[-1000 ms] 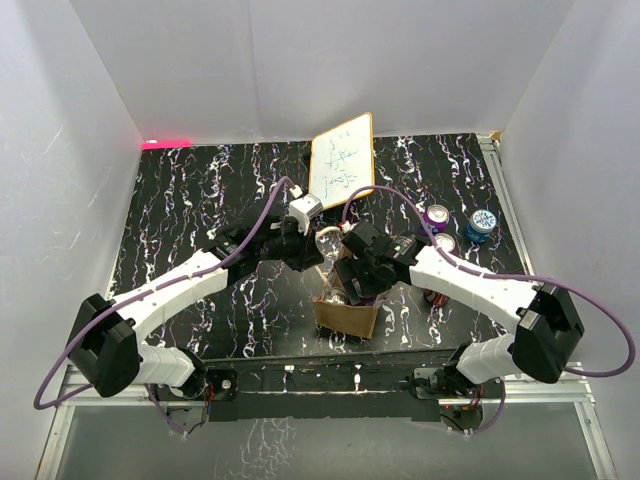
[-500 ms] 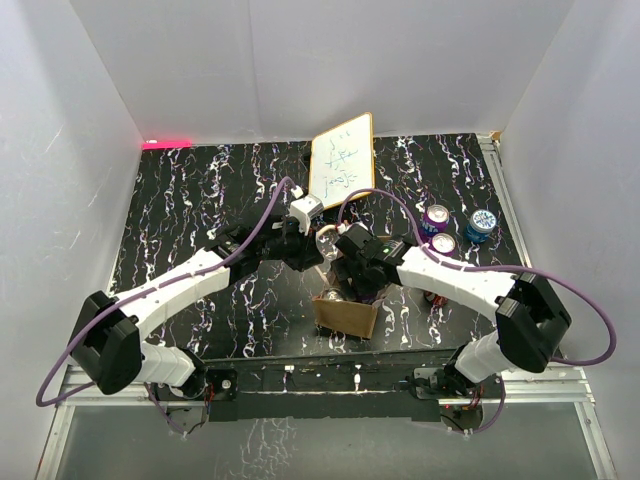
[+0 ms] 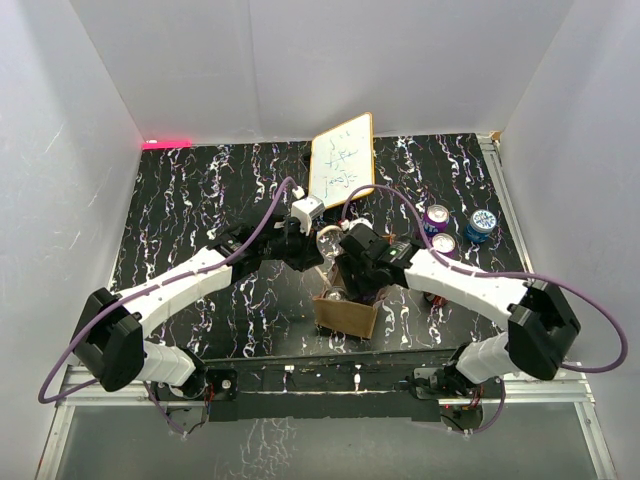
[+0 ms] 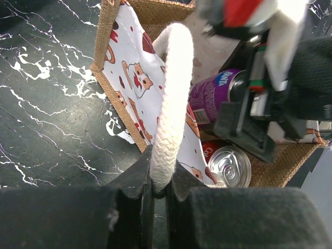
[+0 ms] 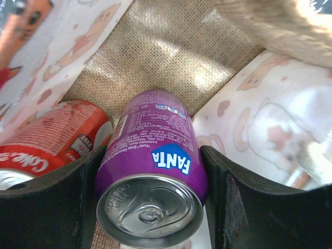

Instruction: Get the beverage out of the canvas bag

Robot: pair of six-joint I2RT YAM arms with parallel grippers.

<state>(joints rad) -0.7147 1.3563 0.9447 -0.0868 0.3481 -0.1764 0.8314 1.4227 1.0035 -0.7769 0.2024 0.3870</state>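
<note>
The canvas bag (image 3: 346,316) stands at the near middle of the table, and its printed lining (image 4: 136,78) shows in the left wrist view. My left gripper (image 4: 161,182) is shut on one whitish rope handle (image 4: 171,98) and holds it up at the bag's far-left side (image 3: 318,250). My right gripper (image 5: 151,179) reaches down into the bag (image 3: 352,283). Its fingers (image 5: 57,199) press both sides of a purple Fanta can (image 5: 153,155), which lies tilted against the burlap wall (image 5: 171,52). A red cola can (image 5: 44,140) lies beside it in the bag and also shows in the left wrist view (image 4: 232,165).
A wood-framed whiteboard (image 3: 341,158) leans at the back middle. Three cans stand at the right: a purple one (image 3: 436,217), a blue one (image 3: 481,225) and another (image 3: 445,243). White walls close in the black marble table (image 3: 180,210).
My right arm has shifted slightly over the bag, with its gripper staying down in the opening. My left arm keeps holding the handle in the same place.
</note>
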